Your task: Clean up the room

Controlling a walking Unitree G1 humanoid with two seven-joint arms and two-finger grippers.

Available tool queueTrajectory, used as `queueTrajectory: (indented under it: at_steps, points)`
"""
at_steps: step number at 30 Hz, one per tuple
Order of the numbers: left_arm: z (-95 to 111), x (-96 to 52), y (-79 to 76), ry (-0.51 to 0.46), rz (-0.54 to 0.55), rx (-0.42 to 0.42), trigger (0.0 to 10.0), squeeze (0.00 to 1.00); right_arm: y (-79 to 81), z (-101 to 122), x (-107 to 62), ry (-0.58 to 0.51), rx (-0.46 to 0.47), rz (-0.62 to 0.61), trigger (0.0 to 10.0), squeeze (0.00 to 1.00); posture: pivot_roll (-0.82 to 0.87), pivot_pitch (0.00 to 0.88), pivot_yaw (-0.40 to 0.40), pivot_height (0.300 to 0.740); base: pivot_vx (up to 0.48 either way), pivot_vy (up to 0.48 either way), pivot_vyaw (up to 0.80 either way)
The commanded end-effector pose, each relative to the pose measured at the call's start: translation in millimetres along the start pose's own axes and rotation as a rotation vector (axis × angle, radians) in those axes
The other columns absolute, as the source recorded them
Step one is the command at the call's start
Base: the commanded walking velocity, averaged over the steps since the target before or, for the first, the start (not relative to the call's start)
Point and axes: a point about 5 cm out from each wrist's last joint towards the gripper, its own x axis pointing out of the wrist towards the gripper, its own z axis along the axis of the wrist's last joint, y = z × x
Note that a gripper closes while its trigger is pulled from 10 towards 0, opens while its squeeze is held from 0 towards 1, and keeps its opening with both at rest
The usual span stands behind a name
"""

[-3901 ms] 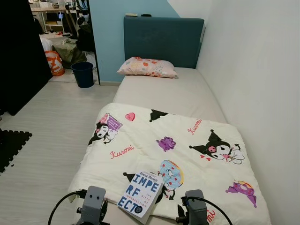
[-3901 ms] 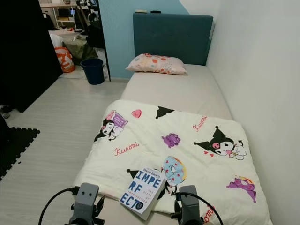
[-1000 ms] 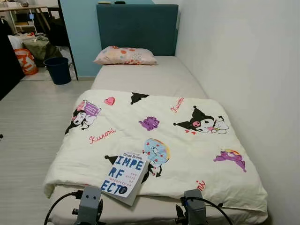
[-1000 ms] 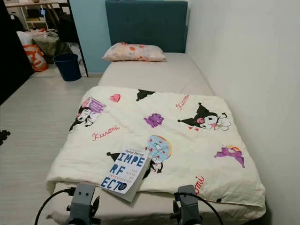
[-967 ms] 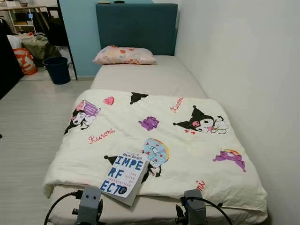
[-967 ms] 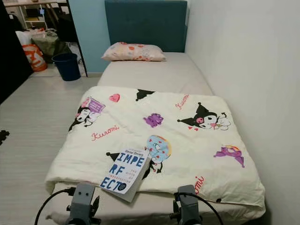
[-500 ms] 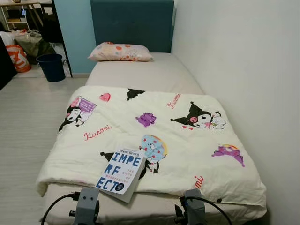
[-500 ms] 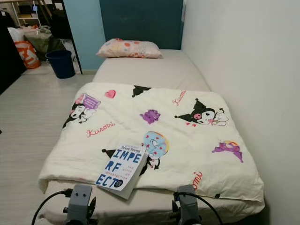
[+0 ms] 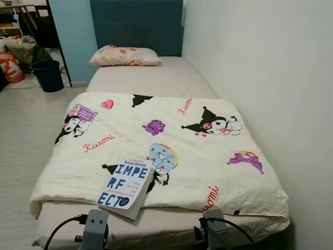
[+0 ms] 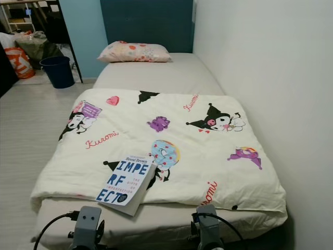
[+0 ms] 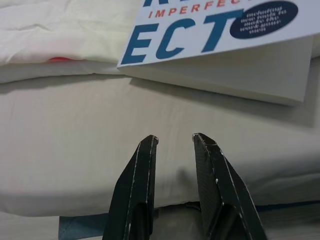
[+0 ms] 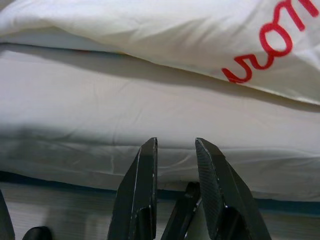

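Nearest, the left gripper (image 11: 172,140) and right gripper (image 12: 175,142) hover at the foot edge of the bed (image 9: 171,221), jaws slightly parted and holding nothing. Just beyond the left gripper, a book (image 9: 125,185) lies flat on the blanket (image 9: 208,156), its near corner overhanging the blanket's hem; the cover reads "Brené Brown" and "IMPERFECT". Red "Kuromi" lettering dots the blanket. Farther up lies bare mattress, then a pillow (image 9: 124,55) against the headboard (image 9: 136,23). Open floor (image 9: 23,125) runs left of the bed toward a bin (image 9: 47,75).
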Motion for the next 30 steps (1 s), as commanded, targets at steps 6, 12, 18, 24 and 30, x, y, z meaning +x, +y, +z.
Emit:
queueTrajectory:
  at_steps: [6,12,18,24,30]
  points:
    - [-13.2,-7.5,16.8,0.043,0.057,0.011,10.0,1.0,4.7,-3.2,-2.4,-0.001,0.003,0.037,10.0,0.0,0.0,0.12,-0.07,0.548,0.0,0.0,0.0]
    - [-13.1,-7.9,20.5,0.038,0.067,0.027,10.0,1.0,5.3,-2.8,-2.7,-0.007,0.005,0.041,10.0,0.04,0.0,0.118,-0.07,0.548,0.0,0.0,0.0]
    - [-12.2,-7.9,44.6,0.026,0.122,0.17,10.0,1.0,8.6,2.1,-2.6,-0.047,-0.003,0.082,10.0,1.0,0.0,0.116,-0.076,0.548,0.0,0.0,0.0]
    - [-6.8,-3.5,66.6,0.013,0.127,0.375,10.0,1.0,12.8,8.5,-1.2,-0.079,-0.032,0.134,10.0,1.0,0.0,0.119,-0.081,0.548,0.0,0.0,0.0]
    - [2.4,8.6,87.1,0.029,0.09,0.694,10.0,1.0,20.4,21.4,6.4,-0.096,-0.127,0.178,10.0,1.0,-0.01,0.132,-0.085,0.548,0.0,0.0,0.0]
